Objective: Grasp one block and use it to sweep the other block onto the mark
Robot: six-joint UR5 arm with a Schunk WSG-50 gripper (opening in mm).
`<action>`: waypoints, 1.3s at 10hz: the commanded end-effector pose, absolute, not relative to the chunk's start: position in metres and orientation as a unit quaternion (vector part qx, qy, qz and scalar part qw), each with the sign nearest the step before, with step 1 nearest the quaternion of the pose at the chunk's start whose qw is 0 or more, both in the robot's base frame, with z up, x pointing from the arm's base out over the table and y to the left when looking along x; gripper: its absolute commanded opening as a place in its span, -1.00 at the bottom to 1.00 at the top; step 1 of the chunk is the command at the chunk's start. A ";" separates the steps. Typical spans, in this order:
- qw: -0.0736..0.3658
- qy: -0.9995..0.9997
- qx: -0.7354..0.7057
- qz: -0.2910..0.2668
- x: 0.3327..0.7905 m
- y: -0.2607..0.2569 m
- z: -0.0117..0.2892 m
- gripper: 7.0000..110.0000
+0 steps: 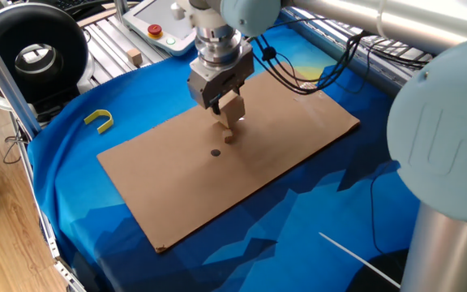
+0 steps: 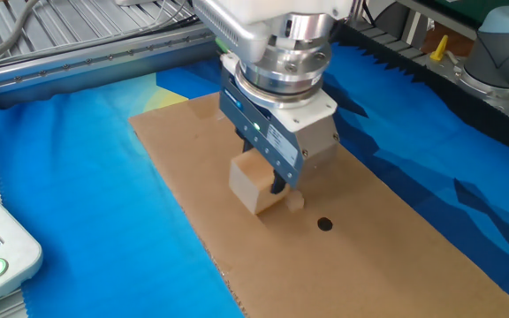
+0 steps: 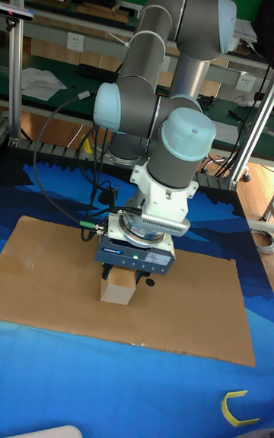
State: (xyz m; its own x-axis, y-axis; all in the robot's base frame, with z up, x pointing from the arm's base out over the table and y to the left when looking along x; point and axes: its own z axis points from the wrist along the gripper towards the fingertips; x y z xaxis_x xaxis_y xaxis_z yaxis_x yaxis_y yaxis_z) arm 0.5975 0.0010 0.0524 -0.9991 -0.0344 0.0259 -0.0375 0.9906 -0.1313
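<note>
My gripper (image 1: 227, 104) is shut on the large light-tan block (image 1: 232, 114), holding it low over the brown cardboard sheet (image 1: 298, 130). The tiny cube (image 1: 229, 137) lies right against the held block's near side. The dark round mark (image 1: 215, 152) is a short way beyond it, bare. In the other fixed view the block (image 2: 254, 185) sits left of the gripper (image 2: 269, 181), with the tiny cube (image 2: 296, 201) peeking out beside a finger and the mark (image 2: 325, 224) further right. In the tall view the block (image 3: 118, 286), gripper and mark show.
Blue cloth (image 1: 63, 162) surrounds the cardboard. A yellow U-shaped piece (image 1: 98, 120) lies on the cloth at left. A black reel (image 1: 35, 53), a teach pendant (image 1: 156, 24) and a small wooden piece (image 1: 135, 57) sit at the back. The arm's cable (image 1: 298, 81) hangs over the sheet.
</note>
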 end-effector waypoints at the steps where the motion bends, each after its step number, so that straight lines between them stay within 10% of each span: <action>1: 0.002 -0.998 0.017 0.056 0.597 0.004 0.046 -1.00; 13: 0.014 -0.998 -0.035 0.048 0.565 -0.008 0.045 -1.00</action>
State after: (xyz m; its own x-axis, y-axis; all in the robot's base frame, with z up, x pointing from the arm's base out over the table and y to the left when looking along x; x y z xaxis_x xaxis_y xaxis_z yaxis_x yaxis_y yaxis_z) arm 0.5765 -0.0030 0.0436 -0.9999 -0.0015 0.0171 -0.0035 0.9928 -0.1195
